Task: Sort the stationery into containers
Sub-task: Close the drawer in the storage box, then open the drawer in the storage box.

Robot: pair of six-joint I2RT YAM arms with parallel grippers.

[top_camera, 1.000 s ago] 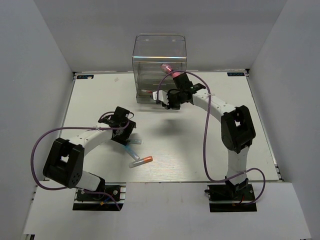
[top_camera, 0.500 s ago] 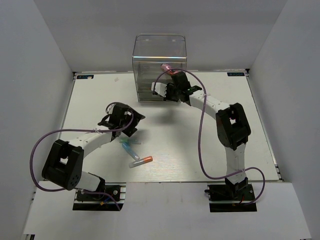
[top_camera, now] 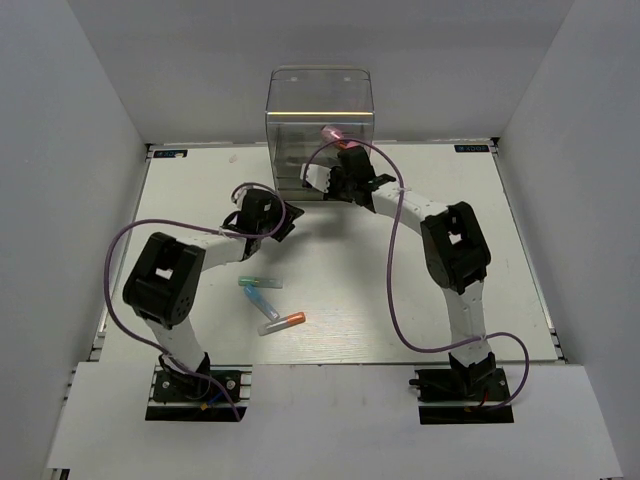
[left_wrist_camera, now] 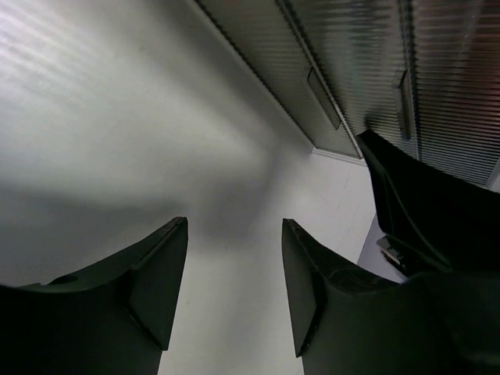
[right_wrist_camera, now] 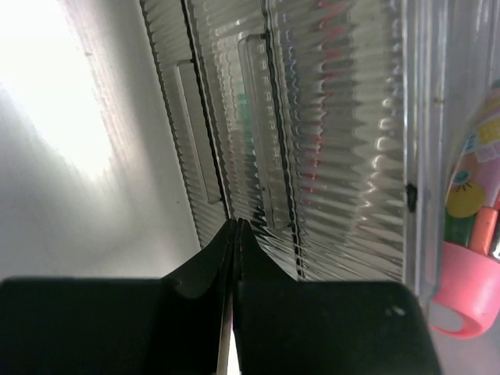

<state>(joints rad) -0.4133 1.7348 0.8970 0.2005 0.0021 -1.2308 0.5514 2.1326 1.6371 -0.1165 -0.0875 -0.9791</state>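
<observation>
The clear organiser [top_camera: 320, 105] stands at the table's far edge, its ribbed drawer fronts [right_wrist_camera: 328, 117] filling the right wrist view. My right gripper [top_camera: 312, 178] [right_wrist_camera: 236, 223] is shut, tips against the lower drawers, nothing visible between them. A pink tube [top_camera: 331, 134] [right_wrist_camera: 469, 289] lies tilted in the organiser's upper part. My left gripper [top_camera: 283, 218] [left_wrist_camera: 234, 223] is open and empty over bare table, just short of the drawers [left_wrist_camera: 351, 62]. Lying mid-table nearer me are a blue marker [top_camera: 262, 298], a small teal one [top_camera: 248, 283] and an orange-tipped marker [top_camera: 283, 321].
The dark body of the right arm [left_wrist_camera: 422, 211] sits close on the left gripper's right. White walls enclose the table on the left, right and back. Purple cables [top_camera: 400, 260] loop off both arms.
The left arm has swung away from the markers up toward the organiser, and its jaws have narrowed a little. The right gripper has moved in against the drawer fronts.
</observation>
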